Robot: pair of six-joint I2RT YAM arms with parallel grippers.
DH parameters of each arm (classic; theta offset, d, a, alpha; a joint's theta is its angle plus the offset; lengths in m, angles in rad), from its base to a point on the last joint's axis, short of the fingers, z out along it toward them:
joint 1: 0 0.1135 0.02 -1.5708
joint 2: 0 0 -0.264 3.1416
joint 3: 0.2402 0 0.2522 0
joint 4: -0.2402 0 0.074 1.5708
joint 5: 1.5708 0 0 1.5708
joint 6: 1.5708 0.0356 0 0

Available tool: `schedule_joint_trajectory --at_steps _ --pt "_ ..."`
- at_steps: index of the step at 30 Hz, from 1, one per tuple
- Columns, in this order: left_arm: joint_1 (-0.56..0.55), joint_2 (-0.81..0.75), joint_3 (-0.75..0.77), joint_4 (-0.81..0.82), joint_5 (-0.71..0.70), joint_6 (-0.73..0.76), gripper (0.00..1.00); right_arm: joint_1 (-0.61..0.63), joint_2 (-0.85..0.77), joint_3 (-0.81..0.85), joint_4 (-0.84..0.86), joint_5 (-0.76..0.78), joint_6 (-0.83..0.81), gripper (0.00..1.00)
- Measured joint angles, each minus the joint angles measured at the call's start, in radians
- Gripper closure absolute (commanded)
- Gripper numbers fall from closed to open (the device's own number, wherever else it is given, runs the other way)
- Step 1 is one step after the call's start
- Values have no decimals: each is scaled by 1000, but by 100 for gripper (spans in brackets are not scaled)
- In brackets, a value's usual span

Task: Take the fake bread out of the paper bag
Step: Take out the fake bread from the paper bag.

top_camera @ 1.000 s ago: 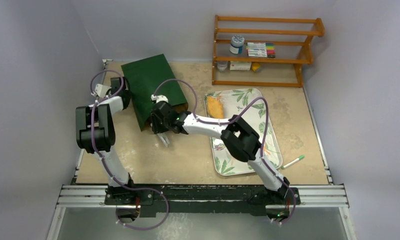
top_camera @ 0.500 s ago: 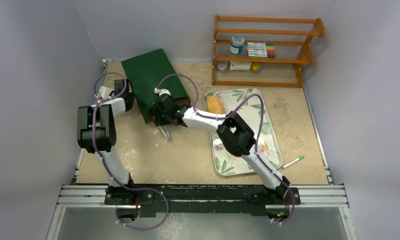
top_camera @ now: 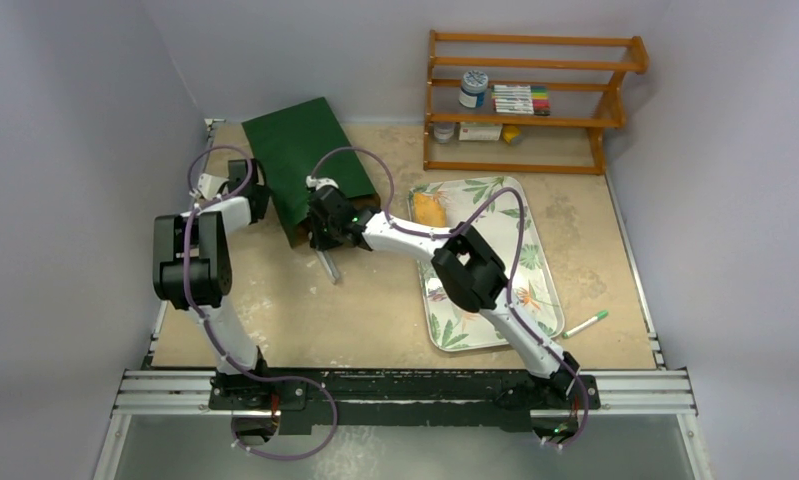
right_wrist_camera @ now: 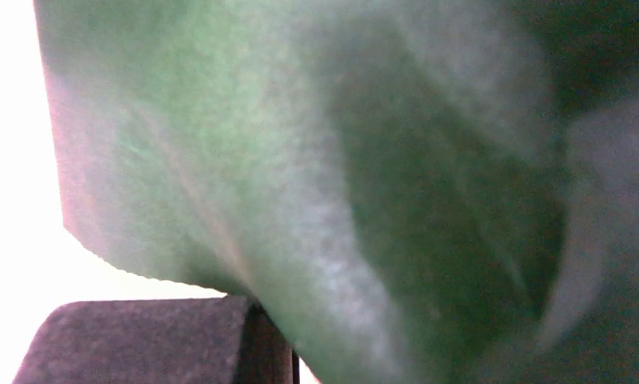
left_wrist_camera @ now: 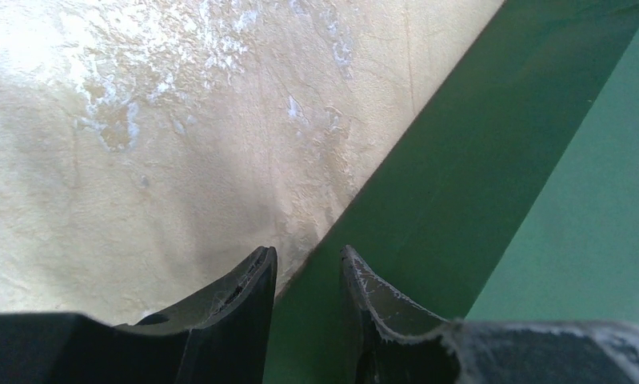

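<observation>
The dark green paper bag (top_camera: pixel 300 155) lies flat at the back left, its brown-lined mouth facing me. My left gripper (top_camera: pixel 257 195) sits at the bag's left edge. In the left wrist view it (left_wrist_camera: pixel 306 260) straddles the bag (left_wrist_camera: pixel 460 200), its jaws part open over the edge. My right gripper (top_camera: pixel 327 262) is at the mouth. In the right wrist view green paper (right_wrist_camera: pixel 300 160) fills the frame and runs down beside one dark finger (right_wrist_camera: pixel 140 340); the other finger is hidden. One golden-orange fake bread (top_camera: pixel 430 212) lies on the tray. Other bread is hidden.
The leaf-patterned tray (top_camera: pixel 495 290) lies to the right of the bag, under my right arm. A wooden shelf (top_camera: pixel 530 100) with jars and markers stands at the back right. A green pen (top_camera: pixel 585 324) lies near the tray's front right corner.
The bag has shifted a little toward the back. My right gripper moved back with the bag's mouth, and my left gripper moved slightly back with the bag's edge.
</observation>
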Motion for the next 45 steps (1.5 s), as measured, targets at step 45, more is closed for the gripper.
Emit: schedule_joint_trajectory --at_steps 45 --pt "-163 158 420 -90 111 -18 61 35 -537 -491 -211 -5 -6 100"
